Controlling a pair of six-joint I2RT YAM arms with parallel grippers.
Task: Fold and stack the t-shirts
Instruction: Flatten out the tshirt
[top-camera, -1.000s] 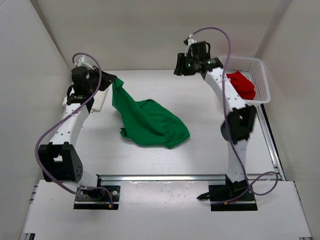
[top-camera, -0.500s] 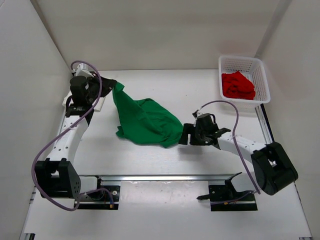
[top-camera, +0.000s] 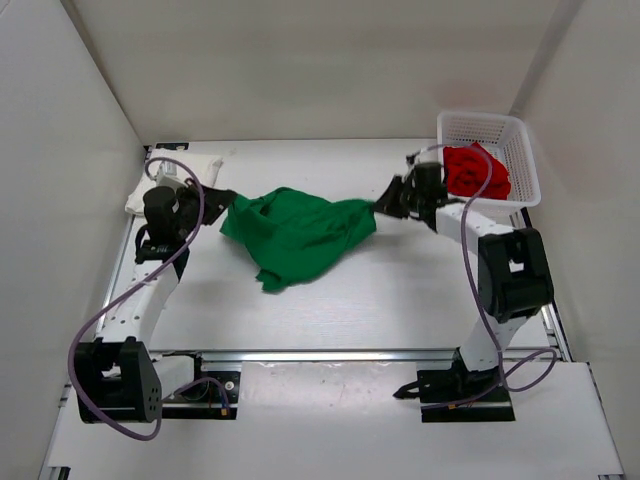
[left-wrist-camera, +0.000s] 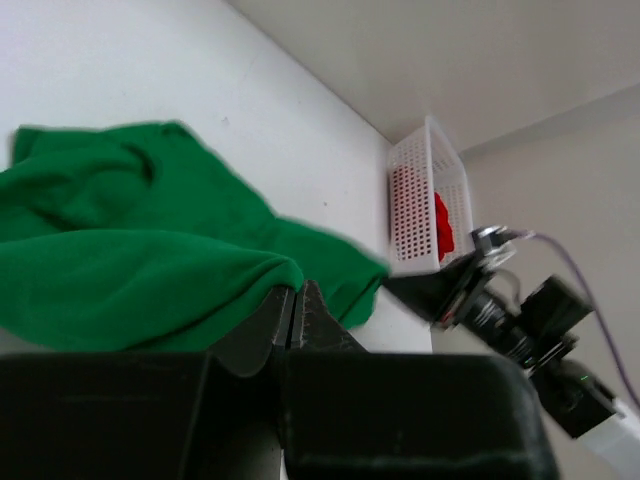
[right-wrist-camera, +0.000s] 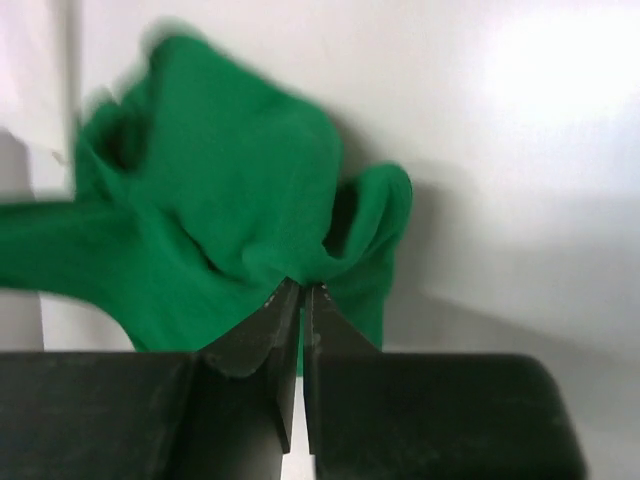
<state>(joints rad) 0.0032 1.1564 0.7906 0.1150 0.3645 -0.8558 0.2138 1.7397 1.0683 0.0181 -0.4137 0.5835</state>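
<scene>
**T-shirt pulled out between my two tools**

My left tool (top-camera: 222, 200) and my right tool (top-camera: 385, 203) are each pressed together on an edge of the green t-shirt (top-camera: 300, 232). The shirt spans the gap between them, its right end just beside the basket (top-camera: 480, 118). It is raised at both pinched ends, and its middle sags onto the table (top-camera: 400, 290). The cloth is plain, bright and deeply creased, with a loose tail drooping on the side away from the basket. I cannot tell sleeve from collar.

Progress, as I judge it, is early, since no fold shows in this shirt. The red t-shirt (top-camera: 478, 170) lies crumpled inside the basket. The white t-shirt (top-camera: 195, 163) lies well apart from the basket, past my left tool, as a compact pile. Whether it is folded, I cannot tell. Flattening and folding the green, folding the red, and stacking all three remain.
</scene>
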